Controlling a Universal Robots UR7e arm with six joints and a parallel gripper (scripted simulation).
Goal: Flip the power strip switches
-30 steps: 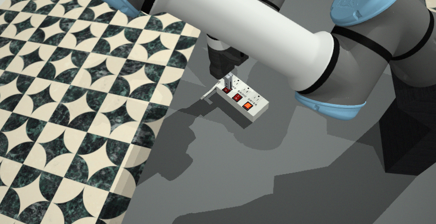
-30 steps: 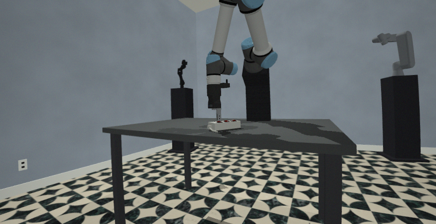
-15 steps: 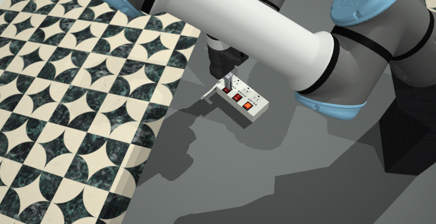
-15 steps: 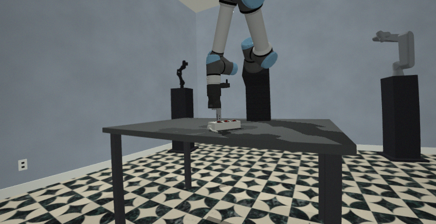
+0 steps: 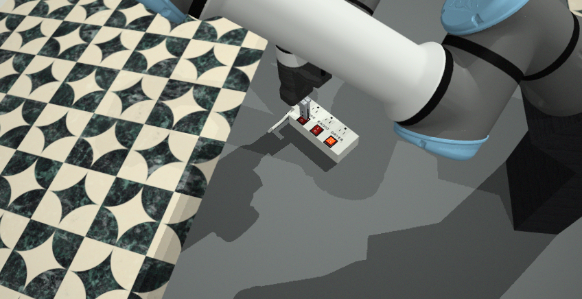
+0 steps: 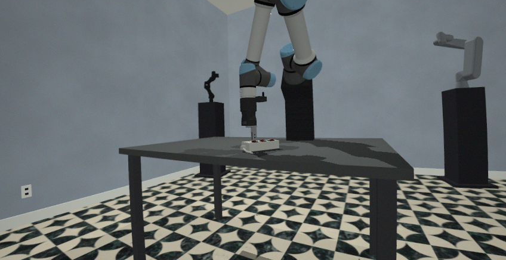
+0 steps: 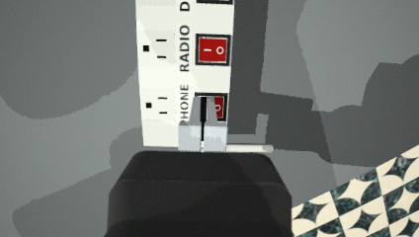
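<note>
A white power strip [image 5: 323,134] lies flat on the dark table, right way up, with three rocker switches in a row. The PHONE switch [image 5: 302,120] is dark red and sits at the cable end. The RADIO switch [image 5: 316,129] is dark red. The DRYER switch [image 5: 329,141] glows bright orange. My gripper [image 5: 305,110] [image 7: 203,110] is shut and empty, pointing straight down, with its fingertips on or just above the PHONE switch. In the wrist view the shut fingers [image 7: 203,118] cover the switch's left half, and the RADIO switch [image 7: 212,49] lies beyond. The strip also shows in the exterior view [image 6: 260,145].
The strip's short white cable [image 5: 280,123] points toward the table's left edge [image 5: 228,132], which is close by. My own arm [image 5: 327,31] hangs over the strip. Black pedestals [image 6: 461,135] stand behind the table.
</note>
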